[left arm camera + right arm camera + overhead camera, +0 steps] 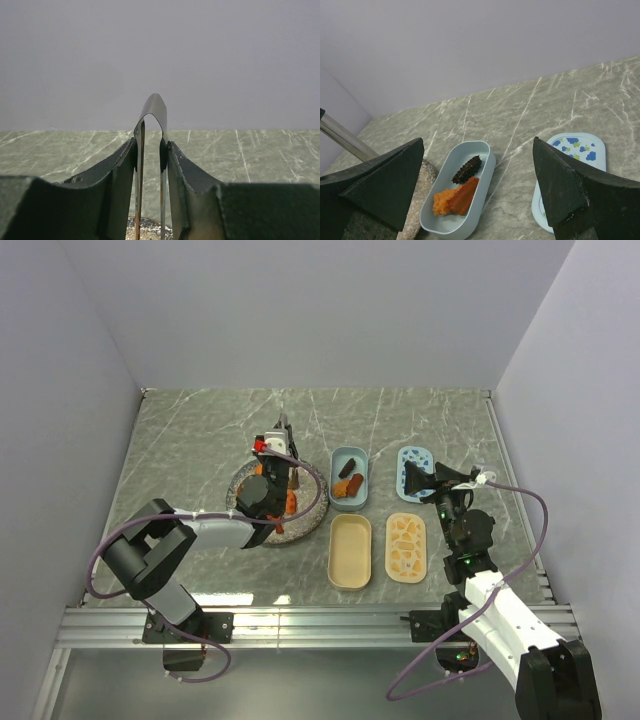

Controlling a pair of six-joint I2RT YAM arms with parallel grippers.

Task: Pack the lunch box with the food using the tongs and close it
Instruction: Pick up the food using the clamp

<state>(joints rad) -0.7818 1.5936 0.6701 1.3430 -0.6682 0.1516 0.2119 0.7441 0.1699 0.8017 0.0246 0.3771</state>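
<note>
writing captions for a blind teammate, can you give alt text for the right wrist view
A pale blue oval tub holding dark brown, orange and reddish food chunks sits on a grey marbled table, framed by the wide-open right end effector. A blue-patterned lid lies flat to its right.

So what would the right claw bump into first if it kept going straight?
The right claw would likely hit the far wall, though depth is unclear.

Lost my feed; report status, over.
Left fingers shut on tongs over plate; right fingers open, empty. Some food in blue tub, orange piece on plate. Nothing blocking.
</note>
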